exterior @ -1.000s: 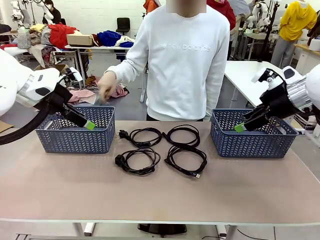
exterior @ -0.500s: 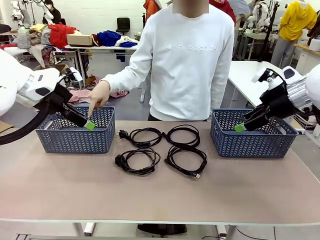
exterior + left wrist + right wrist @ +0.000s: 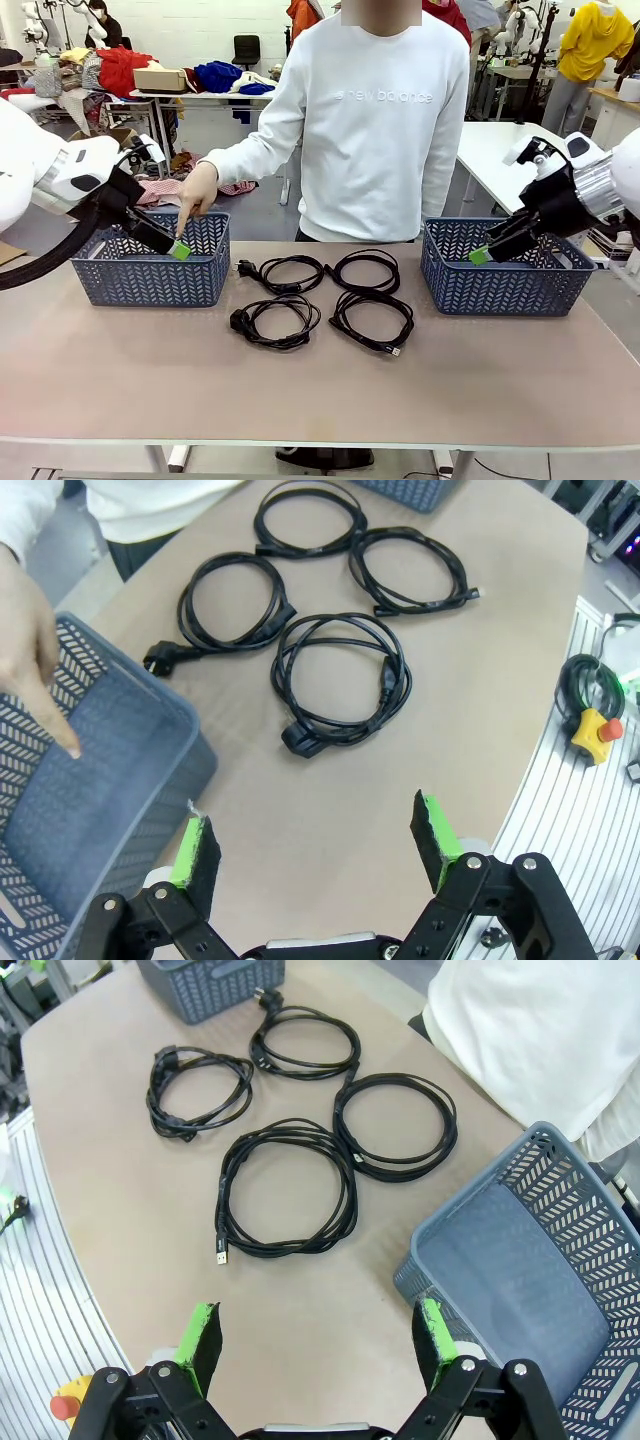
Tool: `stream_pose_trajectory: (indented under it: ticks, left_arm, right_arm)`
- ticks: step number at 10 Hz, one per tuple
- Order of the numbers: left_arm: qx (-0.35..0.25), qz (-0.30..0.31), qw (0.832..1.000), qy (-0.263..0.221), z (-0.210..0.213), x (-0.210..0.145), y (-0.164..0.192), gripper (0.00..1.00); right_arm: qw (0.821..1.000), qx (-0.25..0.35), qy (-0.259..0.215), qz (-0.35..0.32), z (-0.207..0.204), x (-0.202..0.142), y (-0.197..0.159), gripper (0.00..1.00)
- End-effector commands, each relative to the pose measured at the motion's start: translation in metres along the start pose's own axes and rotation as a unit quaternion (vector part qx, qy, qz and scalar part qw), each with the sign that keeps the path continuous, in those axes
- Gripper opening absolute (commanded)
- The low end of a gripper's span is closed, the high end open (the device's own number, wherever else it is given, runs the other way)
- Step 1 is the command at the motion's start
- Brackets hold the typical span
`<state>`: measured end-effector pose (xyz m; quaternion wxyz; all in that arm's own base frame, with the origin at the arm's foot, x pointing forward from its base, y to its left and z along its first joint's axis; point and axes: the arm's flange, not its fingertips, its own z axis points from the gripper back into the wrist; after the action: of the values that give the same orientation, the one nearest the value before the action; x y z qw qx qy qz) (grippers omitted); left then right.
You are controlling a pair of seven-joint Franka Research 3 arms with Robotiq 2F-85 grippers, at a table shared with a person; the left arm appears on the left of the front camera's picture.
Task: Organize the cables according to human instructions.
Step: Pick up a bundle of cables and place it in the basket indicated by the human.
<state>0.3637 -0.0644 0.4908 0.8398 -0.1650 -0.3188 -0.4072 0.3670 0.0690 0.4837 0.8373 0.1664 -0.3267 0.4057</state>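
Several coiled black cables lie in a square at the table's middle: far left, far right, near left, near right. The left wrist view shows them beyond the fingers, the nearest coil with a round plug. In the right wrist view the closest coil ends in a small flat plug. My left gripper hangs open over the left basket. My right gripper hangs open over the right basket. The person's hand points a finger into the left basket.
The person in a white sweatshirt stands at the far side, between the baskets. Both baskets hold nothing. Bare tabletop stretches in front of the cables to the near edge.
The person's hand came down from above the left basket's far rim and now points a finger into it. Neither arm has moved.
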Motion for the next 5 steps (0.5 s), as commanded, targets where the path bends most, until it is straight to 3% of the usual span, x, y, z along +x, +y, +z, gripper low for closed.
stream_pose_trajectory:
  ticks: [1, 5]
  left_arm:
    - [0.0, 0.0, 1.0, 0.0, 0.0, 0.0, 0.0, 1.0]
    - [-0.045, -0.129, 0.988, 0.067, -0.042, 0.038, -0.016, 1.0]
  right_arm:
    - [1.0, 0.005, -0.006, 0.001, -0.001, 0.0, -0.002, 1.0]
    - [1.0, 0.005, -0.006, 0.001, -0.001, 0.0, -0.002, 1.0]
